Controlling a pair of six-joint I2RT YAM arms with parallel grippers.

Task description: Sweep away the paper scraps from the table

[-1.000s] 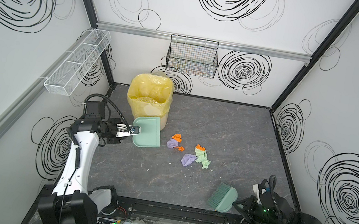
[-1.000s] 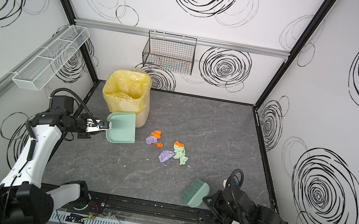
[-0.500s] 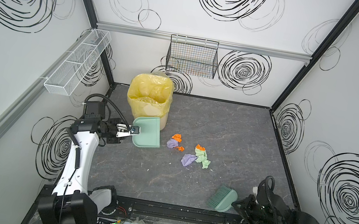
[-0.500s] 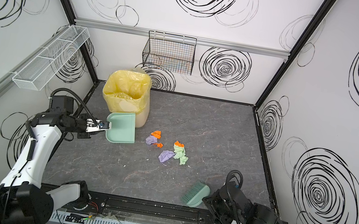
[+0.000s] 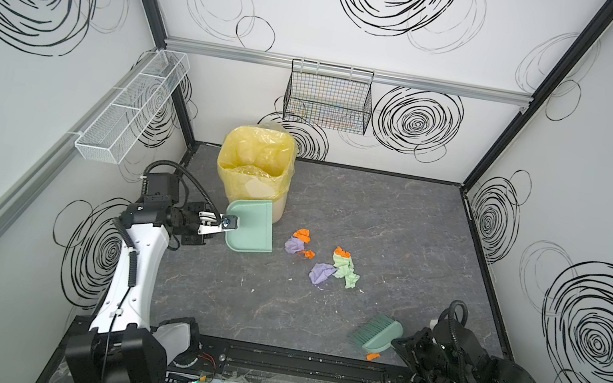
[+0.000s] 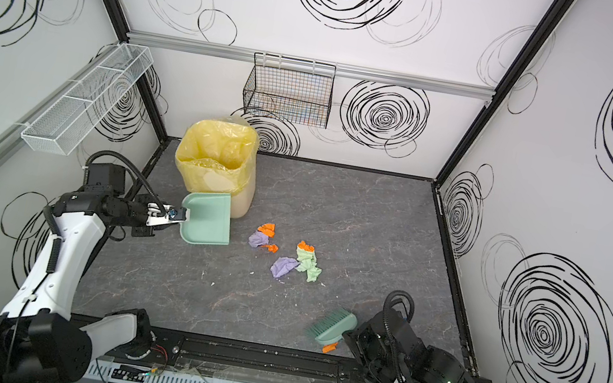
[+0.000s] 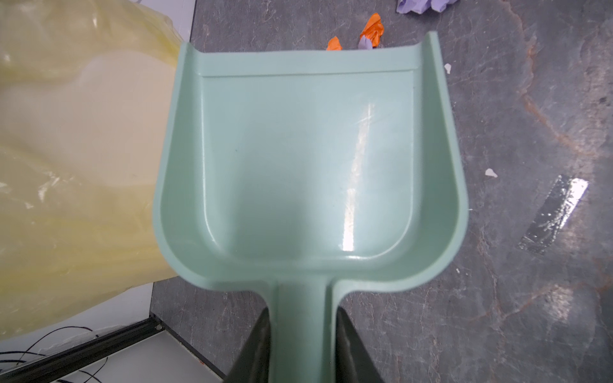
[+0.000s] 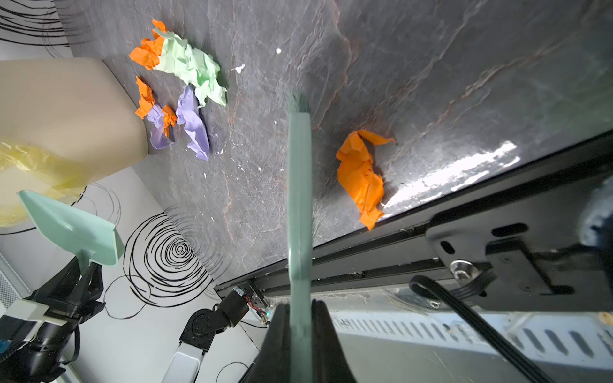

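Scraps (image 5: 342, 268) lie crumpled, orange, green, lilac; left end effector (image 5: 225, 225) clamps dustpan (image 5: 253, 226), right end effector (image 5: 397, 341) brush (image 5: 378, 333).

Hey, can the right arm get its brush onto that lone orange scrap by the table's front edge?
Probably yes: the orange scrap lies just beside the brush that the right hand holds, with nothing between them.

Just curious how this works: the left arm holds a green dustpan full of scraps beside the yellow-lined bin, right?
No: the dustpan is empty, as the left wrist view shows. The left gripper does hold it beside the bin.
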